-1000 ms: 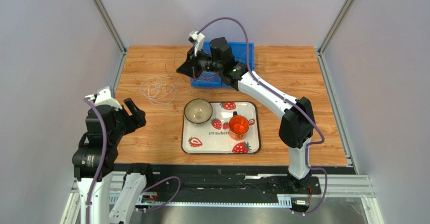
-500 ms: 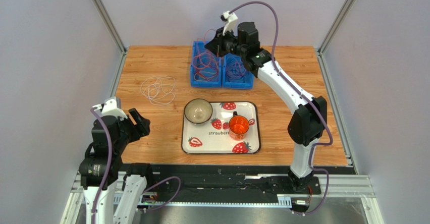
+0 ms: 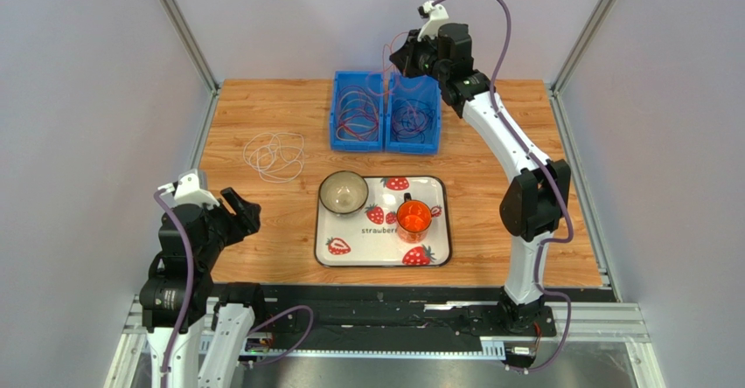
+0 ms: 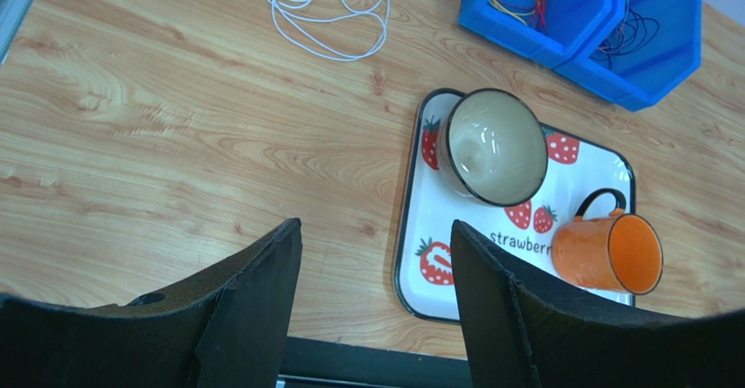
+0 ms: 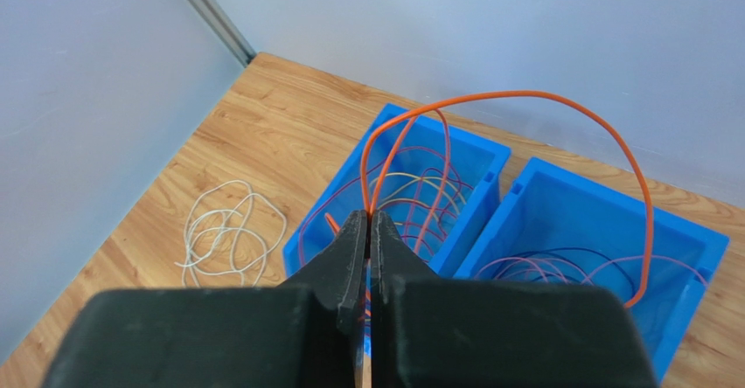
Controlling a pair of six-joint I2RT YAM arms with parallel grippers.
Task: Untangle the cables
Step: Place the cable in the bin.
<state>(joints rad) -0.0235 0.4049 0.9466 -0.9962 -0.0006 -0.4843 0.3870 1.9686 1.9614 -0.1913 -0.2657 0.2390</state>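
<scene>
Behind the tray (image 3: pixel 382 246), at the far side of the table (image 3: pixel 254 100), two blue boxes stand side by side and touch. The left box (image 3: pixel 357 144) holds red, orange and yellow cables (image 3: pixel 357 113) in loose loops. The right box (image 3: pixel 413 146) holds dark cables (image 3: pixel 413 119).

High above these boxes, farther from the tray than they are, the right tool (image 5: pixel 368 220) is shut tight on an orange cable (image 5: pixel 525 98). That cable goes up from the tool tips, bends in a big arch and comes down over the right box. Orange strands also hang from the tips above the boxes.

Behind the tray and to its left, a white cable (image 3: pixel 275 155) lies alone on the table in a messy loop, apart from the boxes.

The tray is white with a dark rim and red strawberries on it. Dark letters on it read "strawberr"; an orange mug (image 3: pixel 414 218) on the tray covers the end of the word. A bowl (image 3: pixel 343 192) sits at the tray's back left corner, beside the mug.

Left of the tray, near the front edge of the table, the left tool (image 4: pixel 376 231) hangs over the wood with its two dark fingers wide apart. It holds nothing.
</scene>
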